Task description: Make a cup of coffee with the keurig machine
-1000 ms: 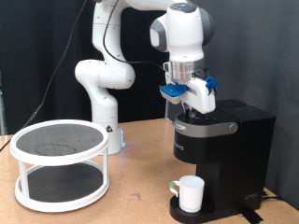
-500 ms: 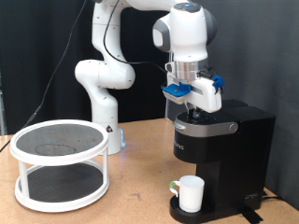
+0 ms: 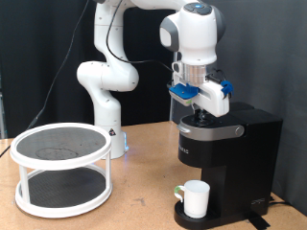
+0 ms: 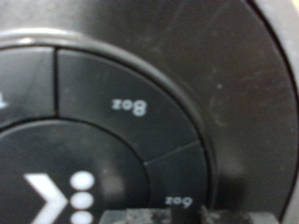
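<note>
The black keurig machine (image 3: pixel 240 153) stands at the exterior view's right with its lid closed. The white cup (image 3: pixel 197 198) with its green handle stands on the round drip base under the spout. My gripper (image 3: pixel 199 116) points straight down, with its fingertips at the silver-ringed top panel. In the wrist view the round button panel (image 4: pixel 131 103) fills the picture, with the marks 8oz and 6oz. My fingertips (image 4: pixel 149 217) show close together at the picture's edge, by the 6oz segment. Nothing is held between them.
A white two-tier round rack (image 3: pixel 60 146) with dark mesh shelves stands at the exterior view's left. The arm's white base (image 3: pixel 107 125) stands behind it at the table's back. A black curtain closes off the back.
The gripper has shifted slightly towards the exterior view's right over the machine's top. The cup and the machine have not moved.
</note>
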`<action>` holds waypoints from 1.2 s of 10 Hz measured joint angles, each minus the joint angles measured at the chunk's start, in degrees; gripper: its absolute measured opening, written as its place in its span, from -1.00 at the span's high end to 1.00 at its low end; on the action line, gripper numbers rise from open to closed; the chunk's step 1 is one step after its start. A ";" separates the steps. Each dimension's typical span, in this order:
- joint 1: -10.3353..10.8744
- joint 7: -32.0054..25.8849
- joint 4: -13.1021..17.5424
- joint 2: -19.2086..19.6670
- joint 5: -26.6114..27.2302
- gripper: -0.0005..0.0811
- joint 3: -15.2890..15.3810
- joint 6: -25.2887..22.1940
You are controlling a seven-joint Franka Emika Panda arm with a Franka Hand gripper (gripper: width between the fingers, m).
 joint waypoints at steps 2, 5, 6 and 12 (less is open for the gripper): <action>-0.16 0.54 1.62 2.02 0.01 0.99 -0.21 -2.17; -0.16 0.73 2.67 3.34 -0.01 0.99 -0.42 -3.36; -0.16 0.74 2.73 3.40 -0.02 0.99 -0.44 -3.40; -0.16 1.74 2.80 3.42 -0.52 0.99 -0.44 -2.79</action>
